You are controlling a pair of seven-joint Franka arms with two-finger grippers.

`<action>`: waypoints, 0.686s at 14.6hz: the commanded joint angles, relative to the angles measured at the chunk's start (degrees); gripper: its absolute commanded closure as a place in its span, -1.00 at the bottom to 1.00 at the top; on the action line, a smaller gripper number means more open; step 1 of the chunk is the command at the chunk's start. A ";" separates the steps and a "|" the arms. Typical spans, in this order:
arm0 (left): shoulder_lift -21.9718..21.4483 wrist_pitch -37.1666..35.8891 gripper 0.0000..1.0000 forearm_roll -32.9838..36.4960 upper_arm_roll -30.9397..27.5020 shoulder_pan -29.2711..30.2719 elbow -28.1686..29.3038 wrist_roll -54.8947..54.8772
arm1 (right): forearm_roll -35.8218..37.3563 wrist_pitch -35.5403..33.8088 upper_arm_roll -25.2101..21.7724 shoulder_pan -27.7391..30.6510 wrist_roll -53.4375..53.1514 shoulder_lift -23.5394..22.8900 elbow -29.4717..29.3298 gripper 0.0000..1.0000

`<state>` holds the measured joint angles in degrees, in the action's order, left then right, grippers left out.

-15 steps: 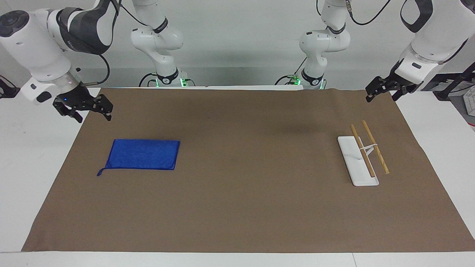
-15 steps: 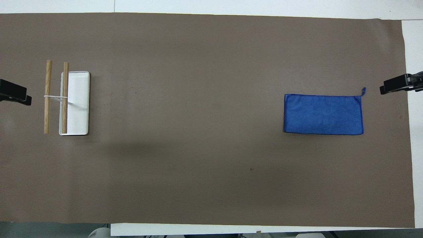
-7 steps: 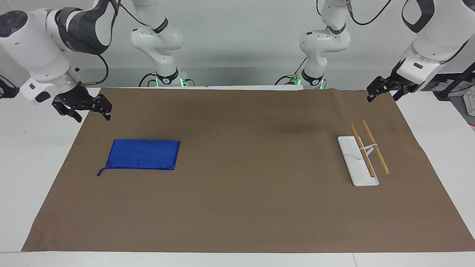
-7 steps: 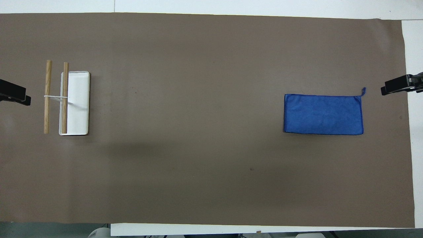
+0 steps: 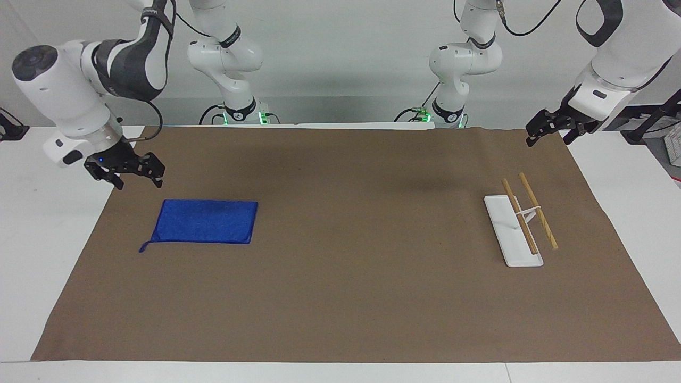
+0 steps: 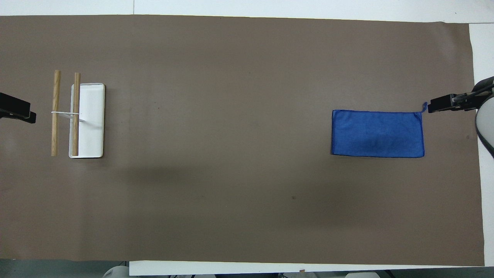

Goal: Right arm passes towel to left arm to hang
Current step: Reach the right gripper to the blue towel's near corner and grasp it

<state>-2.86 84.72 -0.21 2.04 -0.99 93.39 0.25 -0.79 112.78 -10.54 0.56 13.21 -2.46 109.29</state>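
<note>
The blue towel (image 5: 204, 221) lies flat on the brown mat toward the right arm's end, its small tail at one corner (image 6: 424, 106); it also shows in the overhead view (image 6: 377, 133). My right gripper (image 5: 139, 180) is open and empty, in the air over the mat's edge beside the towel; its tip shows in the overhead view (image 6: 434, 105) close to the tail. My left gripper (image 5: 548, 134) is open and empty, raised over the mat's corner at the left arm's end, where that arm waits; its tip shows in the overhead view (image 6: 19, 112).
A white rack base (image 5: 512, 230) with two wooden bars (image 5: 538, 210) stands toward the left arm's end; it shows in the overhead view (image 6: 88, 119). A brown mat (image 5: 351, 276) covers the table. Two thinner white arms (image 5: 229, 58) stand at the robots' edge.
My right gripper has come down and moved toward the towel, now close to its tail corner. The left gripper and the towel have stayed put.
</note>
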 commanded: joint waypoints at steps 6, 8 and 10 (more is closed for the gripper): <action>-0.66 -0.44 -1.00 -0.67 0.24 0.72 0.74 -0.87 | -0.18 20.37 2.46 0.75 -3.27 0.26 16.74 -0.99; -0.66 -0.44 -1.00 -0.67 0.24 0.72 0.74 -0.87 | -0.27 20.81 2.46 0.84 -3.19 -0.96 17.10 -0.99; -0.66 -0.44 -1.00 -0.67 0.24 0.72 0.74 -0.87 | -0.27 21.77 2.46 1.02 -2.75 -2.02 17.80 -0.99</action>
<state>-2.86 84.72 -0.21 2.04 -0.99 93.39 0.25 -0.81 132.77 -8.66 0.63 10.53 -3.79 126.00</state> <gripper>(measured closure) 0.000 0.004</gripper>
